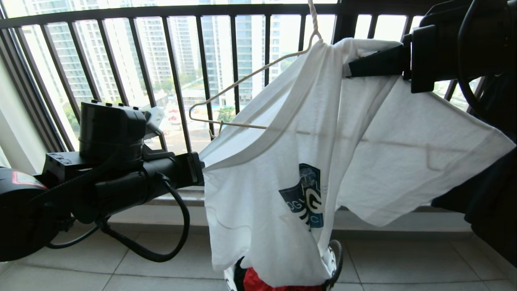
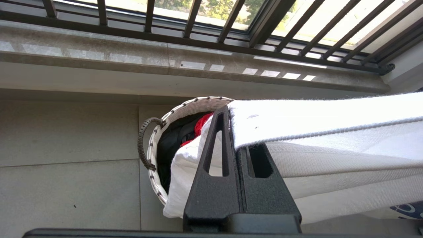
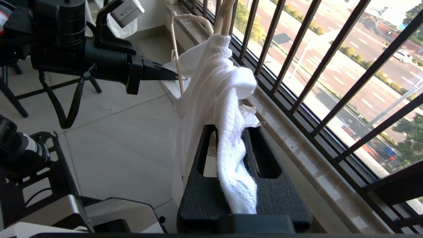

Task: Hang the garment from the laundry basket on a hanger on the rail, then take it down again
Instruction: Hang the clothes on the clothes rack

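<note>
The garment [image 1: 282,161], a white T-shirt with a blue graphic, hangs partly threaded on the cream hanger [image 1: 242,80]. One hanger arm sticks out bare to the left. The hook runs up out of the head view, and the rail is out of view. My left gripper [image 2: 231,114] is shut on a banded edge of the shirt at its left side, also seen as the left gripper [image 3: 172,76] from the right wrist. My right gripper [image 1: 351,66] is shut on bunched white fabric close to the hanger's neck [image 3: 231,130]. The laundry basket [image 2: 185,110] stands on the floor below the shirt.
Black window bars [image 1: 177,81] and a stone sill [image 2: 198,62] run close behind the shirt. A red garment [image 2: 203,122] and dark cloth lie in the basket. A dark garment [image 1: 484,194] hangs at the right. Grey floor tiles [image 1: 404,262] stretch around the basket.
</note>
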### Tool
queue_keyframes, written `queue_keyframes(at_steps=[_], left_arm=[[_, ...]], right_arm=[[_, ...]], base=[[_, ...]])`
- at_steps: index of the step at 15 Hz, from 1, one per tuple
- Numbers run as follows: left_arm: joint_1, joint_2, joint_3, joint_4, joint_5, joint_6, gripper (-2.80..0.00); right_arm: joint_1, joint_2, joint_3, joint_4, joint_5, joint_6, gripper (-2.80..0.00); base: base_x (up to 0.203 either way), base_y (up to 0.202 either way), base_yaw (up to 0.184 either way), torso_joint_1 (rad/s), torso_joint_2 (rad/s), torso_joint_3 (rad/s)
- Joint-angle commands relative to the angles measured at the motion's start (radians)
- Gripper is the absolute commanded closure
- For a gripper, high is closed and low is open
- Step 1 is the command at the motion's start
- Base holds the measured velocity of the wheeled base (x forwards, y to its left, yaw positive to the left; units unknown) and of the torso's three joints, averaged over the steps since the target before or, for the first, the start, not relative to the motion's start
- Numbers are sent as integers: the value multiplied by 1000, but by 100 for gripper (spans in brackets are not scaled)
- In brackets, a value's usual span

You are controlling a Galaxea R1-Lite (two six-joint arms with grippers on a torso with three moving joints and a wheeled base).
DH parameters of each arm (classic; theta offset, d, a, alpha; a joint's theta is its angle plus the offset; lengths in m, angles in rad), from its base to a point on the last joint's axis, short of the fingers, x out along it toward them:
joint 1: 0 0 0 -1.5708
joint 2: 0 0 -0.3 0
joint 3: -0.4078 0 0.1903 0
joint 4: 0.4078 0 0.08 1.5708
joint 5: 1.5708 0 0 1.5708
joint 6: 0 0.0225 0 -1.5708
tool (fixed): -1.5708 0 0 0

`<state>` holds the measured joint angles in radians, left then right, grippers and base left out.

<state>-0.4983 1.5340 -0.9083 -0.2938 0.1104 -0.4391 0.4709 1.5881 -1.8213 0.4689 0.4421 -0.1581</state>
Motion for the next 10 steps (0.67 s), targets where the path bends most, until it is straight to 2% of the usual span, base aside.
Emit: queue_keyframes(at_steps=[1,5,10], left_arm=[[4,9,0,-1,2,-3,0],[29,11,-9,-1,0,-1,0],[23,51,-4,-1,-3,-3,0]], right_arm=[[0,-11,2,3,3,-1,0],[-1,-31,40,0,15,-3,0],[0,-45,44,2,31,0,0]], base=[[0,0,0,0,0,0],[0,0,0,0,0,0],[0,0,0,0,0,0]])
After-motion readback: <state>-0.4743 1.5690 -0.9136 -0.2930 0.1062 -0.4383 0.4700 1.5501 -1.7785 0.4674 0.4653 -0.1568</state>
